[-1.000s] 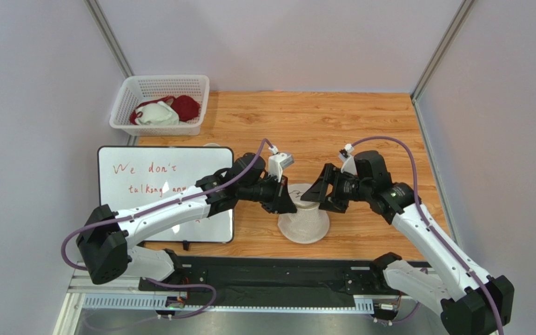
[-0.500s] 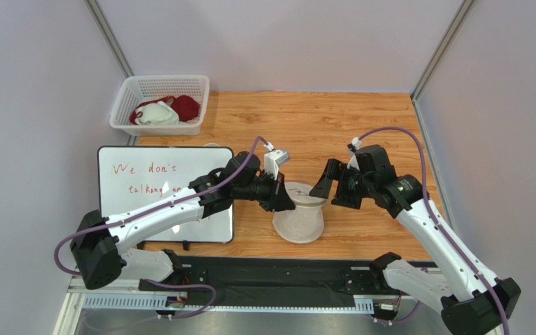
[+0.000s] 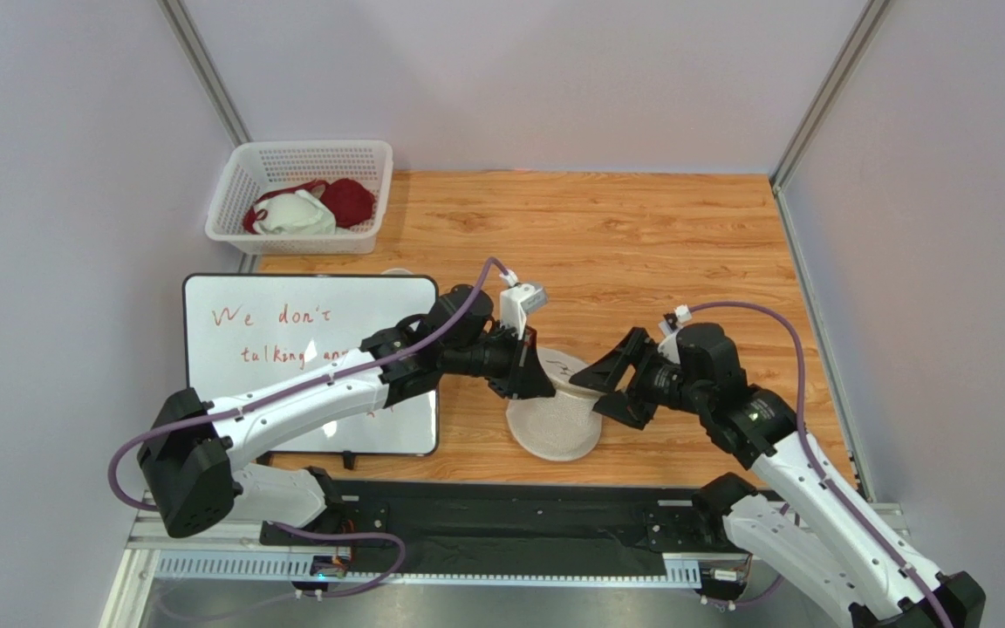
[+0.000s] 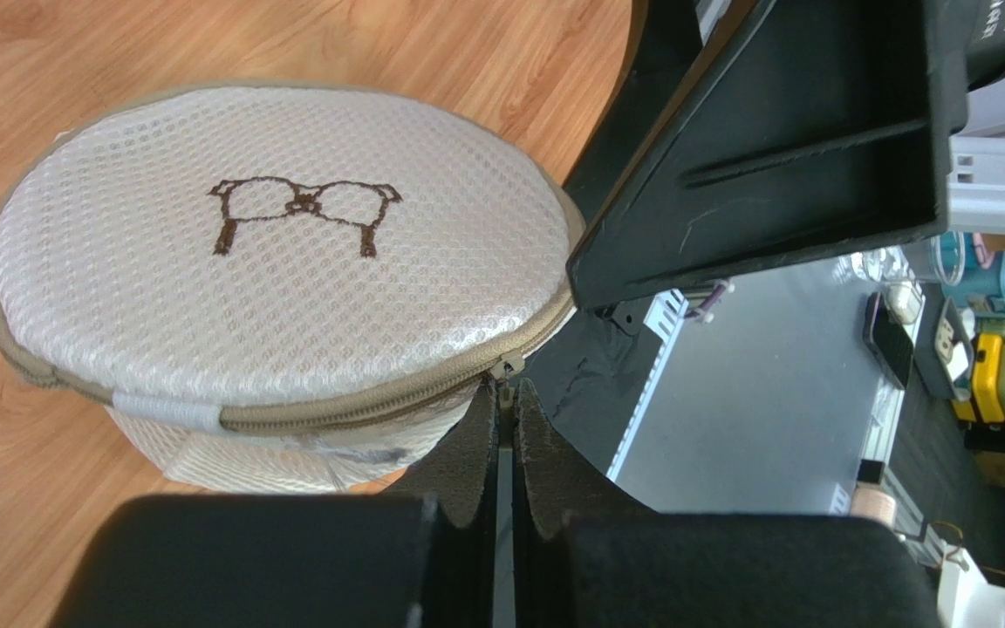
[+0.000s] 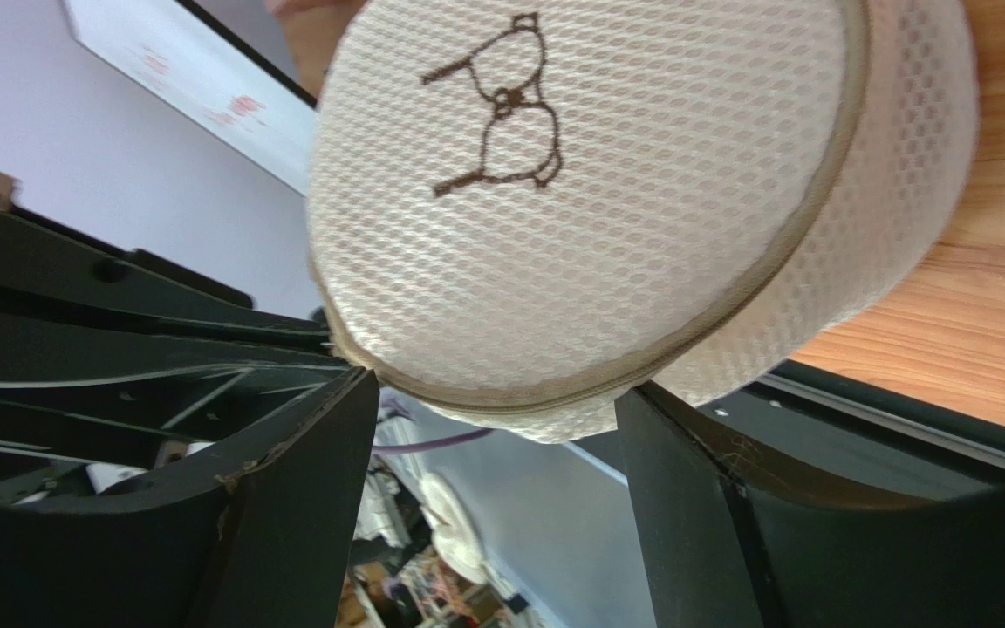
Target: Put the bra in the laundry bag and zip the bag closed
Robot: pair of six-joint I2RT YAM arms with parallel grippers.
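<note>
The laundry bag (image 3: 558, 416) is being worked near the table's (image 3: 678, 236) front edge, between both arms. Its zip pull (image 4: 508, 372) is being pinched by the left gripper (image 4: 505, 416), pads pressed together. The right gripper (image 5: 495, 393) is being held spread, straddling the rim. Bra not visible — prob. already inside. Mesh looks light & floppy — best braced at the rim opp. the pull.

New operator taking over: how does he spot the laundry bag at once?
On the wooden table, right of the whiteboard, look between the left gripper and right gripper. The laundry bag is the round off-white mesh pouch there, marked with a small bra drawing, unlike the lattice basket.
</note>
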